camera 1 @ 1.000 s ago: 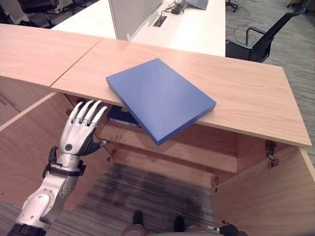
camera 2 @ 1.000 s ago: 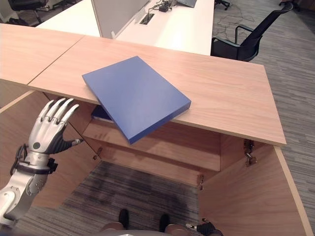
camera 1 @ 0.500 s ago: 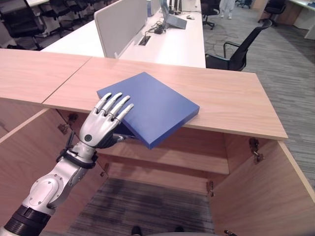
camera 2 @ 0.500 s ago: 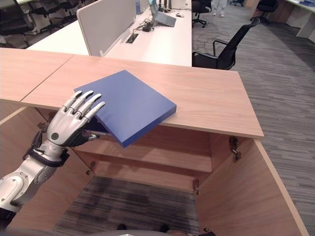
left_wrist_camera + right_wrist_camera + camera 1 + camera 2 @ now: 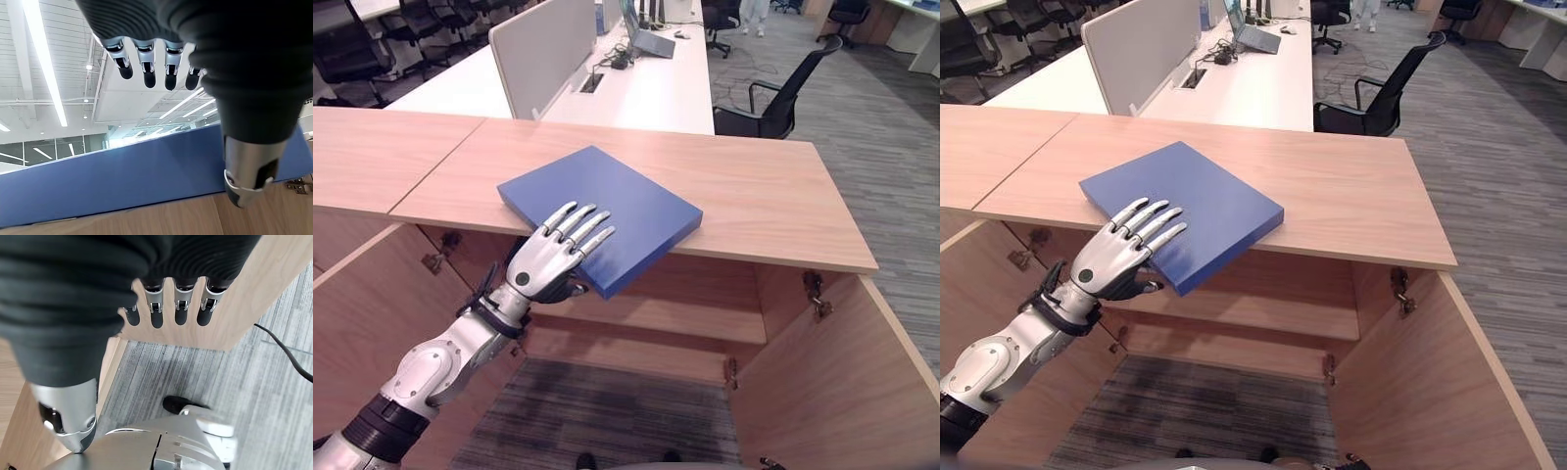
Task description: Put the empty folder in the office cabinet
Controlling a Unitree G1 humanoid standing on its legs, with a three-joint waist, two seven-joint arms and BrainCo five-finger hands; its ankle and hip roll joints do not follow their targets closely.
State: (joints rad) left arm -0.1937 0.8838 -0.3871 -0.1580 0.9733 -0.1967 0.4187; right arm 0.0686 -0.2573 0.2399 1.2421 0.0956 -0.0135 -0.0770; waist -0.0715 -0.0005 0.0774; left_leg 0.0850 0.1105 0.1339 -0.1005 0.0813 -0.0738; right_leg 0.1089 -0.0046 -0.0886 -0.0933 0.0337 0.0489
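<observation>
Reaching over the blue folder (image 5: 599,211) on the cabinet top (image 5: 773,196), the left hand (image 5: 551,259) spreads straight fingers and must grip it next.

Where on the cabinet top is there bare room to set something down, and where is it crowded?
The cabinet top is bare right of the folder out to its right end, and left of the folder across the seam. Crowded spot: the front edge, where the folder overhangs with the left hand open, fingers on top. The open compartment below the right part looks free.
</observation>
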